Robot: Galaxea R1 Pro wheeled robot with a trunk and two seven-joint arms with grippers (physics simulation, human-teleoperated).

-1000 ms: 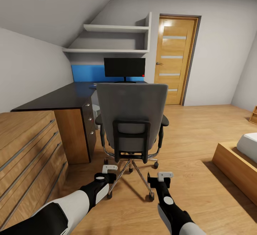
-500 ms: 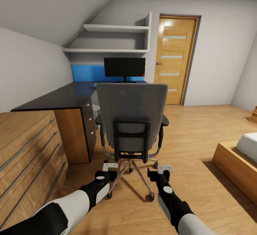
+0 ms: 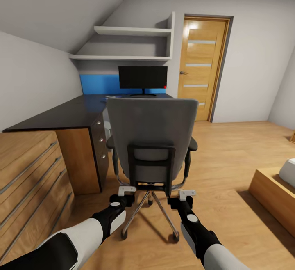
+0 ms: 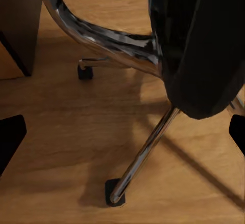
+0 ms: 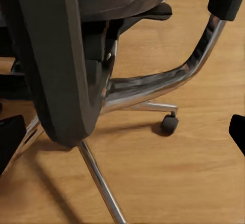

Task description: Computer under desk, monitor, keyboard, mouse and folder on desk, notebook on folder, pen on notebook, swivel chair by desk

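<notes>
- Swivel chair (image 3: 151, 138) stands with its grey back toward the camera, just in front of the desk (image 3: 61, 116), so its seat and anything on it are hidden behind the backrest.
- Its look: grey back panel, a black bracket low on the back, black armrests at both sides, and a shiny metal star base with small dark casters on the wooden floor (image 3: 221, 167).
- Both wrist views look up close at the chair's underside: a curved chrome frame, a chrome leg (image 4: 145, 152) ending in a black caster, and another caster (image 5: 169, 124) farther off.
- Left gripper (image 3: 126, 189) hovers low behind the chair's base, fingers apart, holding nothing.
- Right gripper (image 3: 187, 193) hovers beside it at the same height, fingers also apart and empty.
- Behind the chair, the black monitor (image 3: 142, 77) stands on the far end of the desk, with a red dot at its lower corner; its stand shows whole just above the chair back.
- Small items on the desk just behind the chair's top edge are too small to make out.
- A wooden drawer chest (image 3: 28, 171) adjoins the desk's near end, and a wooden door (image 3: 203, 69) stands beyond the chair.
</notes>
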